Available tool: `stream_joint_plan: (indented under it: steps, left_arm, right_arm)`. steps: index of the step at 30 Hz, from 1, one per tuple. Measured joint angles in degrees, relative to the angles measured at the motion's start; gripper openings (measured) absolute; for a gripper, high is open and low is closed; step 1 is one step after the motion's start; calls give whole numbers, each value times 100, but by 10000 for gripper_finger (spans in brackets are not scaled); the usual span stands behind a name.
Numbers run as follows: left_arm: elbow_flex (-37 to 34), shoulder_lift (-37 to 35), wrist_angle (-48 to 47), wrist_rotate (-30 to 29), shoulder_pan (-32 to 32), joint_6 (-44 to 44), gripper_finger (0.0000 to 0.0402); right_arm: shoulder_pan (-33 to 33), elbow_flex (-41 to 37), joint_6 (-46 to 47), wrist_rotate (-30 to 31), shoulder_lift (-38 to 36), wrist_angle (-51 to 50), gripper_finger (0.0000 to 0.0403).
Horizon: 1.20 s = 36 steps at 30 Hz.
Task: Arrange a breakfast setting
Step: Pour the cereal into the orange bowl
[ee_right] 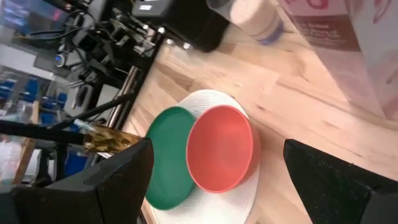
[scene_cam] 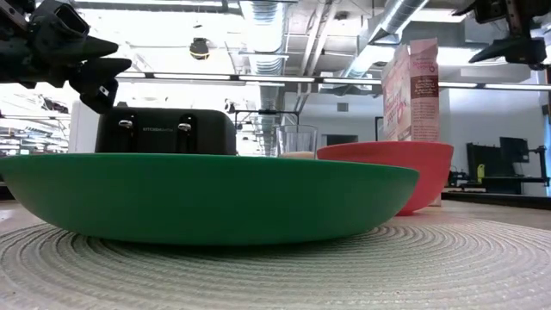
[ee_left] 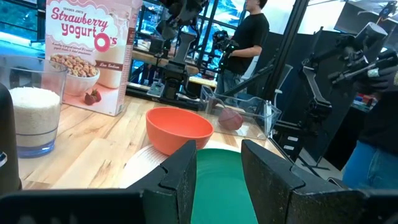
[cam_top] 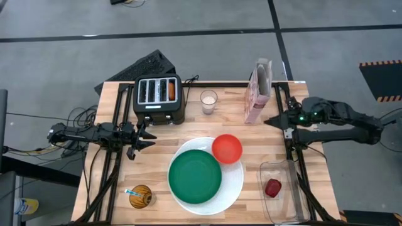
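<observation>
Fingers of left gripper (cam_top: 142,139) spread narrowly, empty; green plate (cam_top: 195,176) just ahead of them on large white plate (cam_top: 233,186), red bowl (cam_top: 227,148) beyond. Right gripper (cam_top: 274,121) spread wide, empty, beside cereal box (cam_top: 258,91); dark-red fruit (cam_top: 272,188) in clear tray (cam_top: 266,204) well apart.

A black toaster (cam_top: 158,98) stood at the table's back edge, a glass of milk (cam_top: 208,102) beside it, then a cereal box (cam_top: 258,91). A clear bin (cam_top: 279,191) sat near the front corner.
</observation>
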Motion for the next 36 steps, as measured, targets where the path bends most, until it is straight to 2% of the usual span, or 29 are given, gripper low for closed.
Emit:
stream_joint_plan:
  steps: [12,18,23,27,31,36]
  left_arm:
    - [2,0,-1,-2,0,0,113]
    - [2,-1,0,-1,0,0,113]
    - [1,0,-1,0,0,0,113]
    - [1,-2,-2,0,0,0,113]
    - [1,-1,0,0,0,0,113]
    - [2,-1,-1,0,0,0,113]
  right_arm:
    - [0,0,679,-7,742,-243,377]
    - [0,0,611,90,1245,-237,385]
    - [-2,-2,87,115,1562,-173,397]
    - [39,-2,408,141,1693,-116,399]
    - [298,80,669,463,1695,-103,400]
    - [844,499,1179,1300,1803,-190,400]
